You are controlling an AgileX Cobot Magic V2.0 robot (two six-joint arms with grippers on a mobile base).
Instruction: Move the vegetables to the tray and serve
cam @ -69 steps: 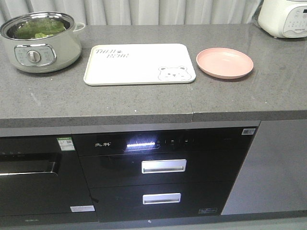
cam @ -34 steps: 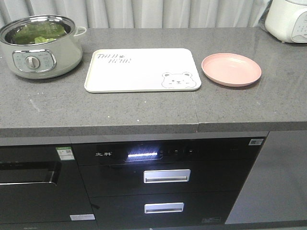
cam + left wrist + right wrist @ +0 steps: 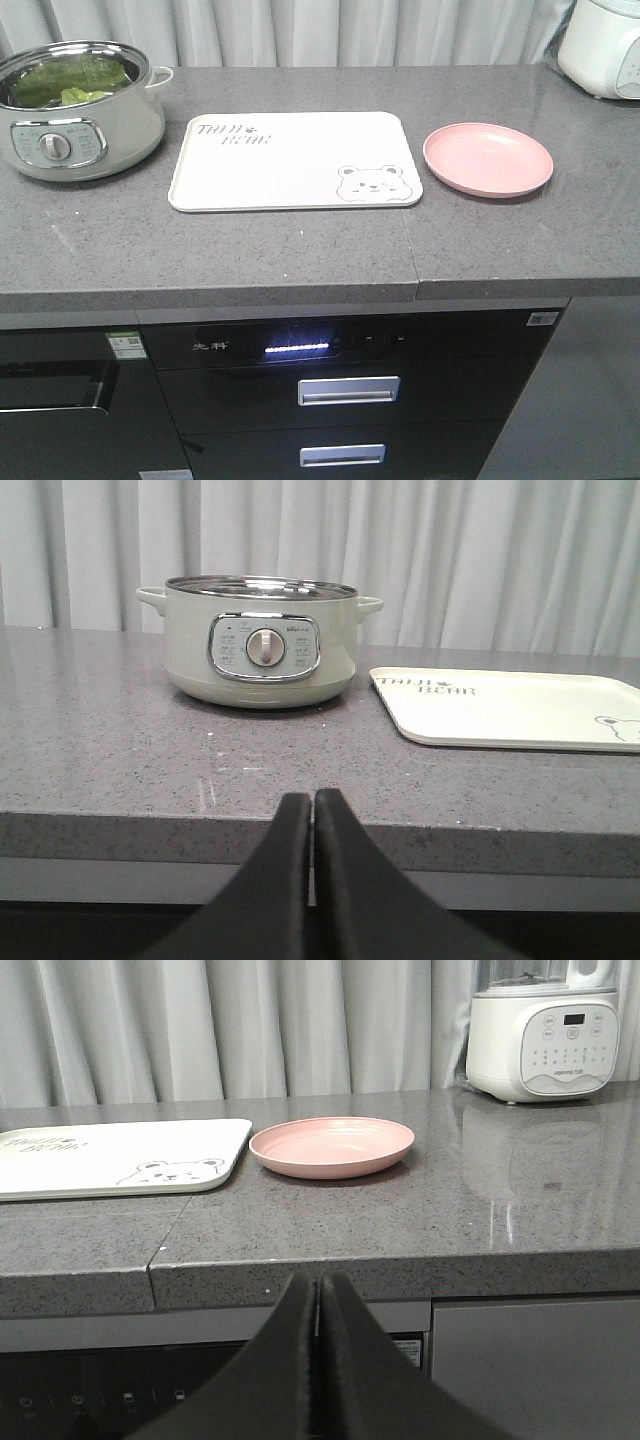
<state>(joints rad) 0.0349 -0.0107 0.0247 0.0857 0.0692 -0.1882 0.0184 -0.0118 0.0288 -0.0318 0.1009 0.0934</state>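
Green vegetables (image 3: 62, 82) lie inside a pale green electric pot (image 3: 85, 125) at the counter's back left; the left wrist view shows that pot (image 3: 262, 652) only from the side. The cream tray (image 3: 292, 160) with a bear drawing sits empty mid-counter, also seen as the tray (image 3: 520, 708) and the tray (image 3: 110, 1155). My left gripper (image 3: 312, 800) is shut with nothing in it, level with the counter's front edge, facing the pot. My right gripper (image 3: 318, 1282) is shut and empty, in front of the counter edge below the pink plate. Neither gripper shows in the front view.
A round pink plate (image 3: 488, 160) lies right of the tray, seen also as the plate (image 3: 332, 1146). A white appliance (image 3: 542, 1032) stands at the back right corner. Below the grey counter (image 3: 300, 250) are dark cabinet drawers (image 3: 348, 390) with metal handles. Curtains hang behind.
The front view has shifted closer and higher: the counter, pot, tray and plate sit lower and larger in frame than a second ago. The objects themselves have not moved.
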